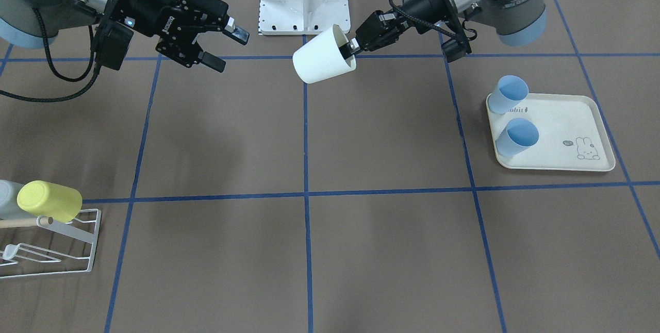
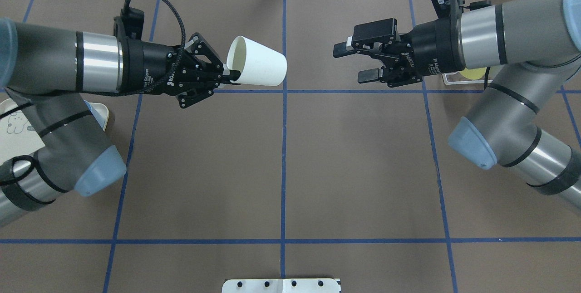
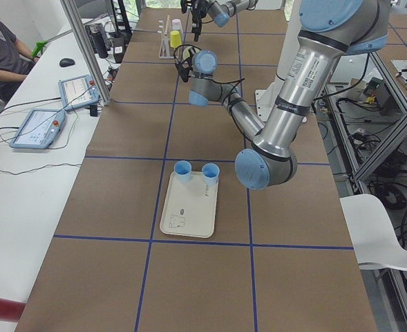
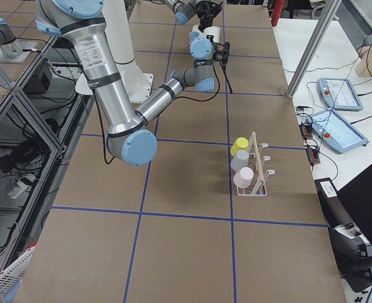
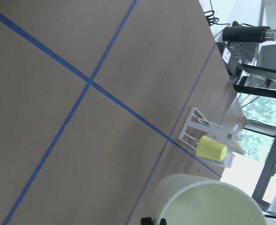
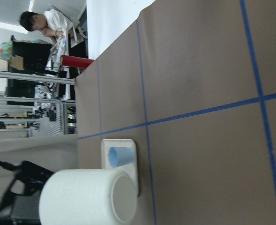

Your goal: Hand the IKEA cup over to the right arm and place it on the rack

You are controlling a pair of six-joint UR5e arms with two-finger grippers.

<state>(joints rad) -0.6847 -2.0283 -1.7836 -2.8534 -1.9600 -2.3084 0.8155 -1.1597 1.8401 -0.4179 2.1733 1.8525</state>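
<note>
The cup was pinched by its rim in the left end effector, above the worktop. For the hand-over, the spread right end effector, at its 3 o'clock, probably needed to be closed around it.

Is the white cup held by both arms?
No, only the left arm's jaws grip the white cup; the right jaws stand open, apart.

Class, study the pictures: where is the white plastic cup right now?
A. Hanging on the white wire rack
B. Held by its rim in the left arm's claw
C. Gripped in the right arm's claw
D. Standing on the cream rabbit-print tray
B: the left claw pinches the rim of the white plastic cup in mid-air, while the right claw is open and apart from it.
</note>
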